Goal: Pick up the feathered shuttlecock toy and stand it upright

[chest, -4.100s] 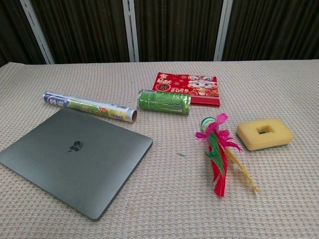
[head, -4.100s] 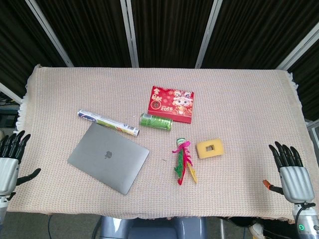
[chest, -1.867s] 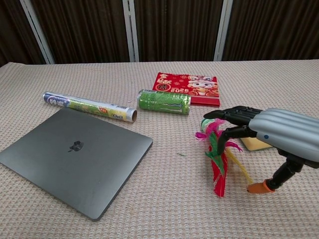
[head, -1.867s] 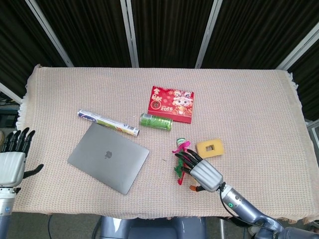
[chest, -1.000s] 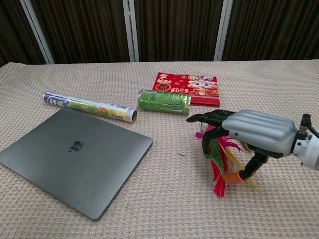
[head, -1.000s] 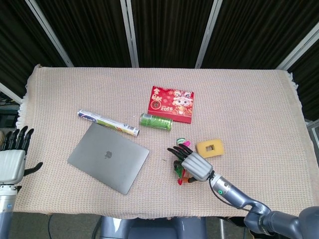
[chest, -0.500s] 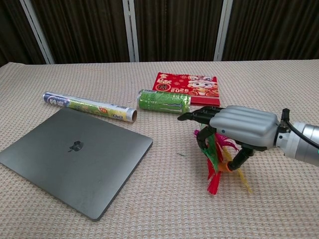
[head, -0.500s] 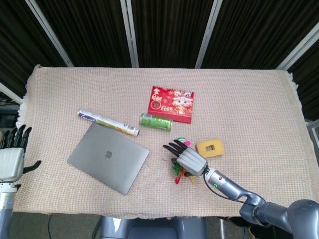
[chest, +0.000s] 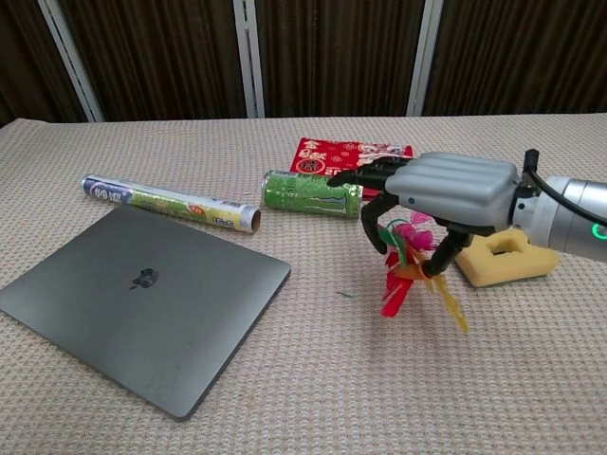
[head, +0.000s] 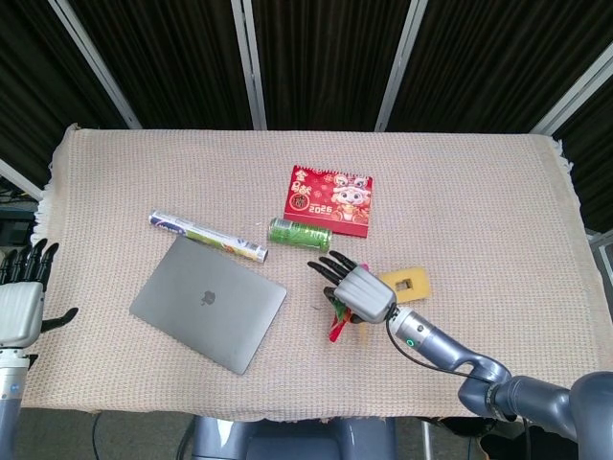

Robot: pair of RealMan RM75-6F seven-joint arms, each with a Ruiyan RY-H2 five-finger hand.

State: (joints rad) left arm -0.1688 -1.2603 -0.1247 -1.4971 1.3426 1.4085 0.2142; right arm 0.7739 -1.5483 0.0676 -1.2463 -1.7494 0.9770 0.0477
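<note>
The feathered shuttlecock toy (chest: 406,269) has pink, green, red and yellow feathers. My right hand (chest: 438,201) pinches it near its pink top between thumb and finger, the other fingers spread forward. The toy hangs tilted, feathers pointing down, the red tip (chest: 390,301) just above the cloth. In the head view the right hand (head: 354,288) covers most of the toy (head: 335,325), with only the red and green feathers showing below it. My left hand (head: 19,309) is open beyond the table's left edge, holding nothing.
A grey laptop (head: 208,304) lies closed at the front left. Behind it is a foil roll (head: 206,237). A green can (head: 299,233) lies on its side before a red calendar (head: 330,199). A yellow sponge block (chest: 503,254) sits right of the hand.
My right hand has closed on the toy and lifted it off the cloth. The feathers swung to hang downward. The left hand moved slightly.
</note>
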